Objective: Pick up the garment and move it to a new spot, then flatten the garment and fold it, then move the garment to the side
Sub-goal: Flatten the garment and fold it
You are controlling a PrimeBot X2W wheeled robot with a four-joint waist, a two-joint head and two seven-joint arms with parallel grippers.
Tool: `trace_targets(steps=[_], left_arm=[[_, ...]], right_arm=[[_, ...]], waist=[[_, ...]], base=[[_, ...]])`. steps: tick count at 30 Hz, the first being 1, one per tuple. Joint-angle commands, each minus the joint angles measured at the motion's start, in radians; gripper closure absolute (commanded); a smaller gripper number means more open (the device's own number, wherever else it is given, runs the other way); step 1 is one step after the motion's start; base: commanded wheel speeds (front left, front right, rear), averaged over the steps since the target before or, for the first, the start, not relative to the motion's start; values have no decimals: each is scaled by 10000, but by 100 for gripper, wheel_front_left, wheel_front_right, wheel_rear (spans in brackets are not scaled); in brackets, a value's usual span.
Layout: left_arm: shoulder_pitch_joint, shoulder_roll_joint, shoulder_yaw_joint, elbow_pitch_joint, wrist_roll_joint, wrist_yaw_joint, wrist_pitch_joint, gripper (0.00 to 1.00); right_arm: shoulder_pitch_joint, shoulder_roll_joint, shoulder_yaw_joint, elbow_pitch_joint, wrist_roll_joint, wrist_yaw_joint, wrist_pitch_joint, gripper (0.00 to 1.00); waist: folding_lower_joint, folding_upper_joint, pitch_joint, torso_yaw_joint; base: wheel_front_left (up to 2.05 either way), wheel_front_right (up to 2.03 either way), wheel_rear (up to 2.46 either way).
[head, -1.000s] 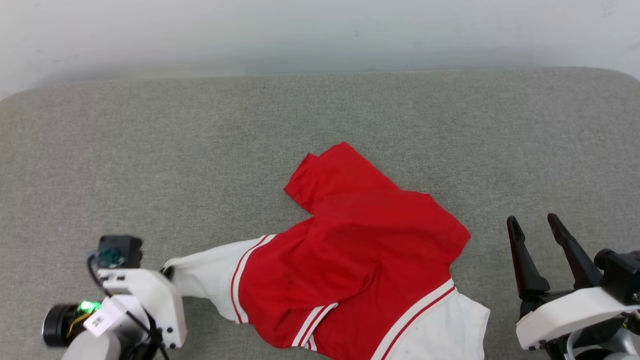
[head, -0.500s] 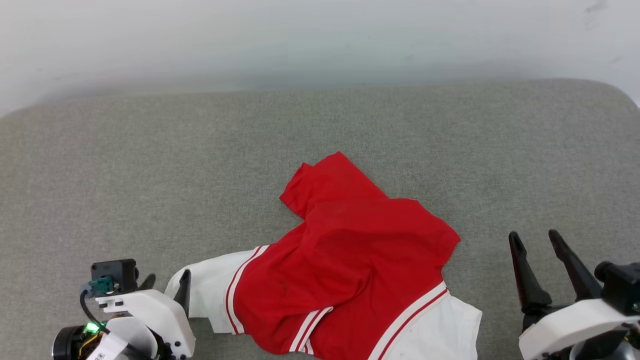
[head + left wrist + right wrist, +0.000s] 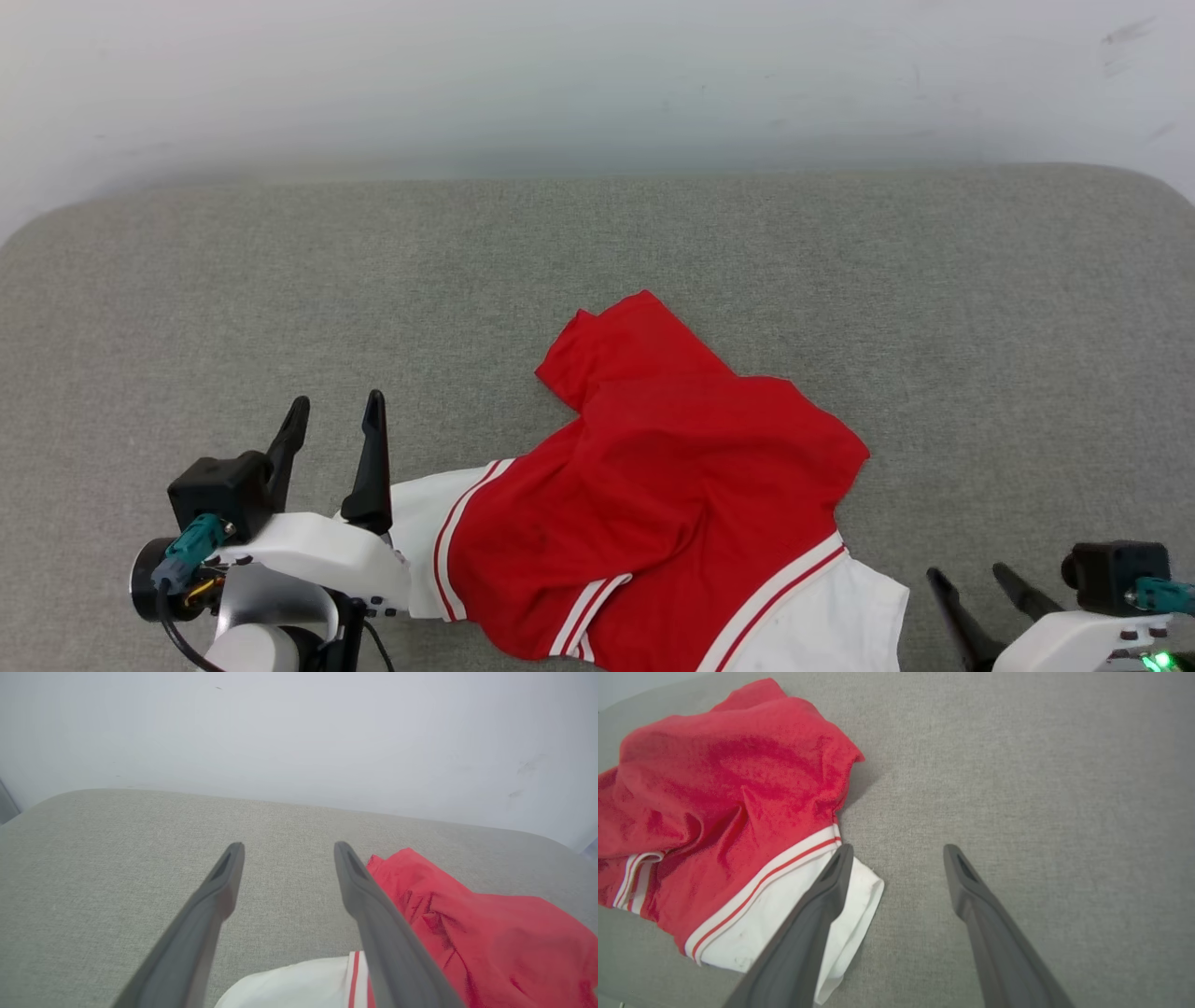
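Head view: the garment (image 3: 672, 504) is seen crumpled on the gray cushion (image 3: 280, 280), its long axis laid sleeve to sleeve between the arms. Both jaws are spread wide and empty. The left gripper (image 3: 338, 399), just beside the white sleeve (image 3: 415, 532), is judged nearer than the right gripper (image 3: 966, 571).

You are looking down at a grey woven-fabric pad (image 3: 597, 280) that spreads across the whole work area, with its two far corners rounded and its weave even and matte. Just behind the pad's far edge stands a plain white wall (image 3: 597, 75). A soft grey shadow runs along the line where the wall meets the pad, and a few faint dark scuff marks (image 3: 1125, 33) sit above the pad's far right corner. The light falls soft and even over the pad's bare cloth and is brighter on the wall above it.
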State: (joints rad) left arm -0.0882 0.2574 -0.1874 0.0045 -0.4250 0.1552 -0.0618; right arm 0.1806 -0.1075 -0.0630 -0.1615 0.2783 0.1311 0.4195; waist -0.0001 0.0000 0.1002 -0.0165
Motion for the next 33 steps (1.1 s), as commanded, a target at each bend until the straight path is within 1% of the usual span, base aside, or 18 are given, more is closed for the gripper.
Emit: trace_targets(steps=[1, 4, 8, 15, 18, 24, 25, 26, 27, 29, 33], left_arm=[[-93, -29, -34, -55, 40, -5, -83, 0], [-232, -116, -115, -297, 150, 30, -320, 0], [-336, -200, -227, -462, 247, 64, -458, 0], [-493, -304, -336, -483, 266, 76, -597, 0], [-621, -321, -368, -348, 242, 27, -695, 0], [-710, -339, -357, -156, 157, 4, -855, 0], [-704, -340, -345, -127, 132, 12, -873, 0], [-697, -337, -333, -104, 108, 13, -892, 0], [-690, -327, -322, -88, 86, 9, -901, 0], [-665, -287, -306, -48, 52, -9, -872, 0], [-600, -178, -236, 21, -143, -56, -624, 0]], right_arm=[[111, -101, 70, -10, 135, -6, 204, 0], [226, -501, 435, 4, 459, -6, 1401, 0], [220, -896, 1027, 18, 896, -6, 2357, 0], [-118, -1166, 1843, 648, 1312, -6, 2841, 0], [-212, -1100, 2089, 1133, 1338, -6, 2839, 0], [-282, -720, 2596, 2396, 1511, -2, 2949, 0], [-242, -639, 2681, 2528, 1596, 12, 2988, 62], [-254, -606, 2743, 2602, 1631, 12, 2963, 96], [-265, -575, 2776, 2673, 1693, 12, 2960, 100], [-323, -585, 2687, 2614, 1701, 9, 2785, 100], [-570, -733, 2004, 2031, 1469, -14, 2229, 100]], waist=[[1, 0, 56, 53], [1, 0, 211, 204], [1, 0, 426, 451], [1, 0, 804, 784], [1, 0, 960, 887], [1, 0, 1130, 956], [1, 0, 1134, 955], [1, 0, 1137, 951], [1, 0, 1134, 941], [1, 0, 1100, 904], [1, 0, 962, 777]], base=[[0, 0, 0], [0, 0, 0], [0, 0, 0], [0, 0, 0], [0, 0, 0], [0, 0, 0], [0, 0, 0], [0, 0, 0], [0, 0, 0], [0, 0, 0], [0, 0, 0]])
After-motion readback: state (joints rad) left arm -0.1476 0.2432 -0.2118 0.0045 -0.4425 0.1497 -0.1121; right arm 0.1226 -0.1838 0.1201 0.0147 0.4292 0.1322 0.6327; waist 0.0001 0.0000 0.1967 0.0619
